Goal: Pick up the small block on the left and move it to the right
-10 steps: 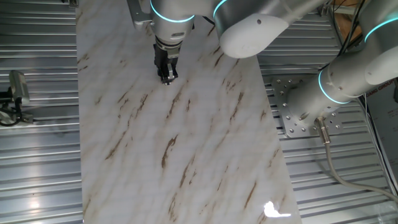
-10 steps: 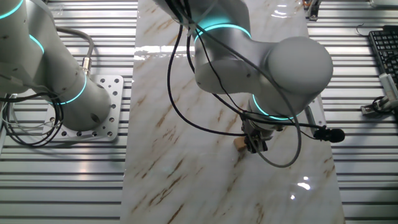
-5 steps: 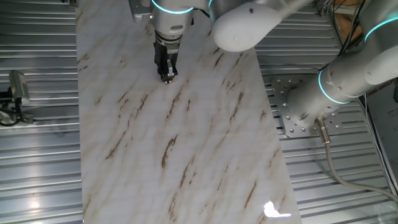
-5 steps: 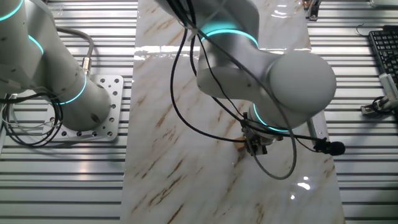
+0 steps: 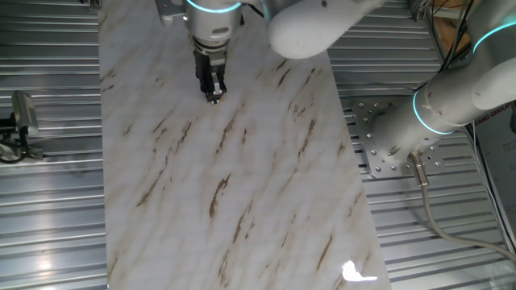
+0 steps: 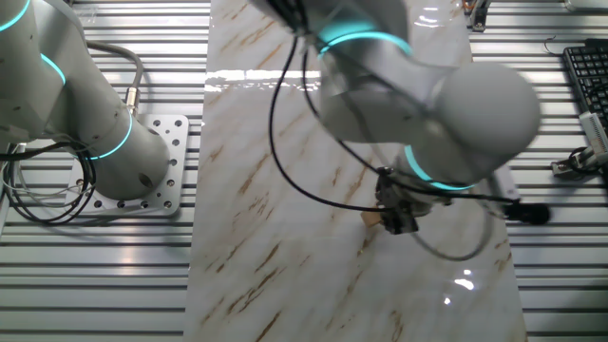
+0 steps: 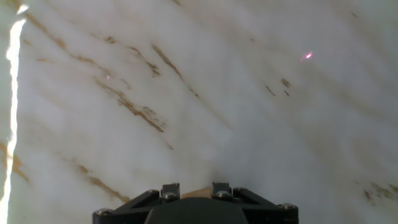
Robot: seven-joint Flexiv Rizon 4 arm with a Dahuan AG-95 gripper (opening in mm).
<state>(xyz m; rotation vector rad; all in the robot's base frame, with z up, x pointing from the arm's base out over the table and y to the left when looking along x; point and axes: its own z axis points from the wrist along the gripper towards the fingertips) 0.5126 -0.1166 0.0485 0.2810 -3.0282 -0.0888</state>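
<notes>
The gripper (image 5: 214, 95) is clamped on the small block (image 6: 371, 218), whose tan corner shows between the fingers in the hand view, just above the table (image 5: 242, 177). Over the last second the gripper has risen a little above the marble with the block in it, so the lift seems under way. The arm (image 6: 437, 104) reaches in from above, wrist pointing nearly straight down, blurred by motion.

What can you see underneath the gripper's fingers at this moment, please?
In the hand view, only bare marble tabletop lies beneath. A sliver of the small block shows between the fingers; the rest is covered by the gripper, so contact with the table cannot be judged.
</notes>
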